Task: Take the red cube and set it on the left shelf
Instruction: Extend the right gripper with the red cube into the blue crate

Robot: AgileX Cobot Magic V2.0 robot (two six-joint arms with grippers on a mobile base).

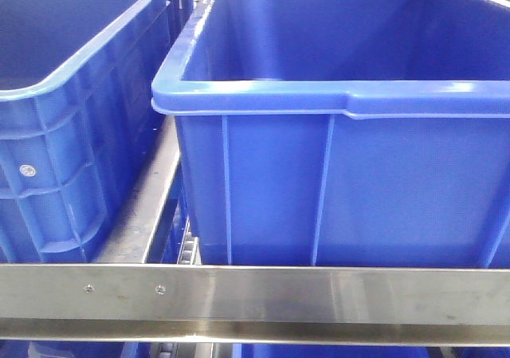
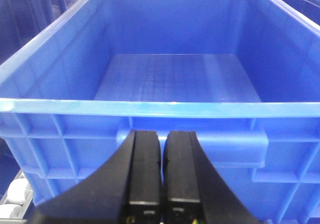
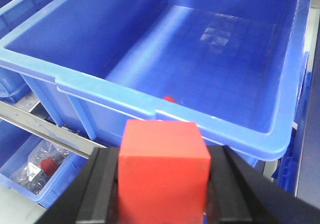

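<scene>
Facing left shelf (image 1: 335, 294) in front view, brushed steel front rail crossing near edge. Carrying left crate (image 1: 64, 151) and big crate (image 1: 343, 182), both blue, sitting side by side but apart, with steel side rail (image 1: 143, 206) running near to far between them.

Left wrist view: looking over left claw (image 2: 161, 139), black fingers (image 2: 145, 174) pressing together, closed and gripping nothing. Hovering just near of blue crate (image 2: 150, 108), pointing at its near wall below the rim.

Right wrist view: right claw (image 3: 162, 184) clamping red cube (image 3: 162, 164) between black fingers (image 3: 97, 189), touching it on left and right sides. Holding red cube in the air, near of open crate (image 3: 150, 102), around rim level, not yet inside it and not yet resting on left shelf. Spotting small red piece (image 3: 170, 99) peeking over near rim inside open crate, too hidden to identify. Seeing lower crate (image 3: 15, 181) at near left, under a steel rail, holding clear bags (image 3: 40, 164) with something red inside.
</scene>
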